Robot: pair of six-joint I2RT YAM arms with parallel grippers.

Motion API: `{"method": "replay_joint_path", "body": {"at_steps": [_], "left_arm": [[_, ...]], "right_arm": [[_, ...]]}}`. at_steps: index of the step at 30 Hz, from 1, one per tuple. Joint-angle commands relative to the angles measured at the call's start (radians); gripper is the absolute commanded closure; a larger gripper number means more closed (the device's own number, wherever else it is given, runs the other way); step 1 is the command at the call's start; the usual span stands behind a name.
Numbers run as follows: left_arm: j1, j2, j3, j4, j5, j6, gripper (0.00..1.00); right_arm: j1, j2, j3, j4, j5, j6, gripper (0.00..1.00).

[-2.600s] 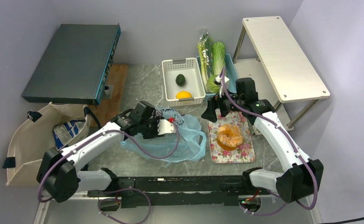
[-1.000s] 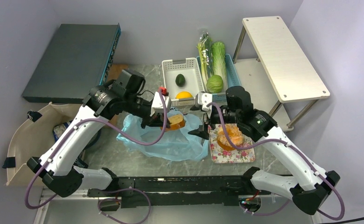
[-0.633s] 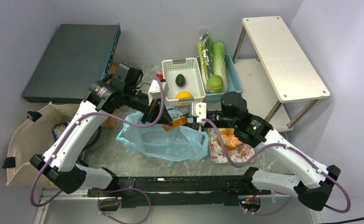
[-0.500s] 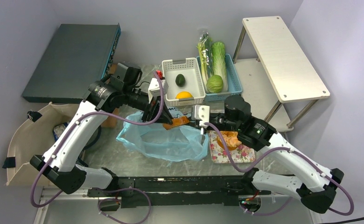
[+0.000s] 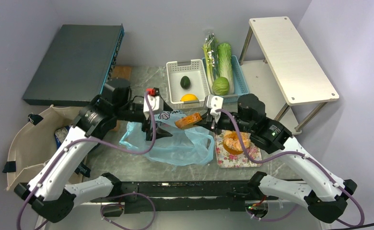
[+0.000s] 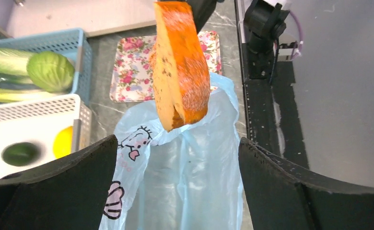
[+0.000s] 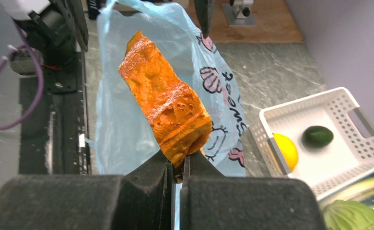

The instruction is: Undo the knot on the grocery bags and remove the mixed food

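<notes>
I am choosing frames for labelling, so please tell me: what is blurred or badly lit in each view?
Top external: evenly lit and sharp throughout. Left wrist: the bread slice is sharp, while the left tool's fingers are dark and soft. Right wrist: the bread is crisp and the right tool's fingers are blurred.

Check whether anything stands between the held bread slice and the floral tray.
Nothing visible does. The right gripper holds the bread slice above the blue bag, beside the floral tray; a doughnut sits on it.
</notes>
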State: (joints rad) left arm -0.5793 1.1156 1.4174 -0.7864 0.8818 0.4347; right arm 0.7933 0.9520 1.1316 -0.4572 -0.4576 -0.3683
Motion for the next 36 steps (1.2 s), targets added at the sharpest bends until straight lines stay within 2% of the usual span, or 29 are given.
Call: {"method": "replay_joint_path", "body": {"at_steps": [1, 3, 5, 9, 10, 12, 15, 16, 17, 21, 23, 26, 28, 36], "left_arm": [[-0.052, -0.07, -0.048, 0.134, -0.072, 0.188, 0.04], [-0.081, -0.023, 0.018, 0.038, -0.05, 0.229, 0.08], [-0.103, 0.035, 0.078, -0.029, -0.028, 0.206, 0.11], [-0.142, 0.063, 0.055, 0.014, -0.059, 0.14, 0.2], [-0.15, 0.059, 0.041, 0.046, -0.078, 0.111, 0.26], [-0.157, 0.063, 0.028, 0.092, -0.106, 0.052, 0.45], [-0.154, 0.076, 0.032, 0.115, -0.095, -0.021, 0.83], [-0.15, 0.074, 0.027, 0.132, -0.085, -0.051, 0.95], [-0.141, 0.072, 0.018, 0.156, -0.072, -0.092, 1.0], [-0.07, 0.072, -0.026, 0.306, 0.063, -0.287, 1.0], [-0.026, 0.076, -0.05, 0.384, 0.118, -0.389, 1.0], [0.031, 0.082, -0.092, 0.529, 0.197, -0.576, 1.0], [0.05, 0.078, -0.124, 0.628, 0.234, -0.682, 1.0], [0.056, 0.082, -0.177, 0.778, 0.251, -0.816, 1.0]], "right_arm": [[-0.005, 0.007, 0.068, -0.014, -0.115, 0.09, 1.0], [-0.006, 0.032, 0.083, -0.045, -0.122, 0.086, 1.0], [-0.005, 0.056, 0.105, -0.058, -0.123, 0.084, 1.0], [-0.006, 0.081, 0.131, -0.034, -0.127, 0.11, 1.0], [-0.007, 0.086, 0.136, -0.032, -0.128, 0.116, 1.0], [-0.006, 0.096, 0.141, -0.038, -0.131, 0.117, 1.0], [-0.008, 0.098, 0.146, -0.04, -0.095, 0.136, 1.0], [-0.008, 0.098, 0.148, -0.04, -0.068, 0.148, 0.94], [-0.012, 0.1, 0.148, -0.04, -0.04, 0.16, 0.87], [-0.036, 0.105, 0.158, -0.043, 0.037, 0.192, 0.42], [-0.035, 0.089, 0.143, -0.012, 0.13, 0.193, 0.33], [-0.036, 0.064, 0.114, 0.054, 0.229, 0.19, 0.32], [-0.036, 0.052, 0.106, 0.081, 0.226, 0.187, 0.35], [-0.036, 0.056, 0.078, 0.177, 0.102, 0.219, 0.41]]}}
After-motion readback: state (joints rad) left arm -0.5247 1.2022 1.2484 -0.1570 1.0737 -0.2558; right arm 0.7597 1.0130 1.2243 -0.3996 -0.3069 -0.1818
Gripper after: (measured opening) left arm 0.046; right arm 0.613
